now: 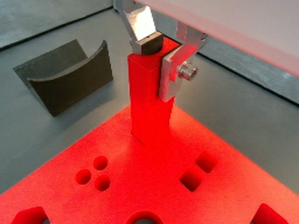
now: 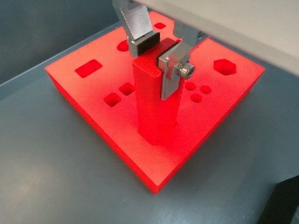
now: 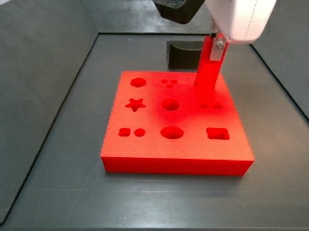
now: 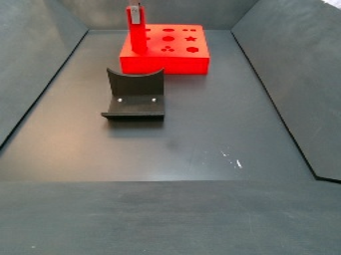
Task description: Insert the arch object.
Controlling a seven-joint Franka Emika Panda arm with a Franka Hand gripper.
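**Arch bar upright over board corner**

Dark grey floor (image 4: 200,149), walled on four sides, carries everything. Red board (image 3: 175,162) is the landmark: flat, full of shaped holes, near the back wall. Dark grey scooped block (image 4: 134,97) sits close to the board, toward the open floor. Arch object (image 2: 156,101) stands upright at a board corner, lower end at the board's top face. Gripper (image 1: 160,54) clamps its upper end between silver fingers (image 1: 179,68).

Doing it well, my judgement: keep the bar vertical, match the notched end to its slot, ease down without side load.

Hard to tell: which hole lies beneath, whether the tip is already seated, the notch itself.
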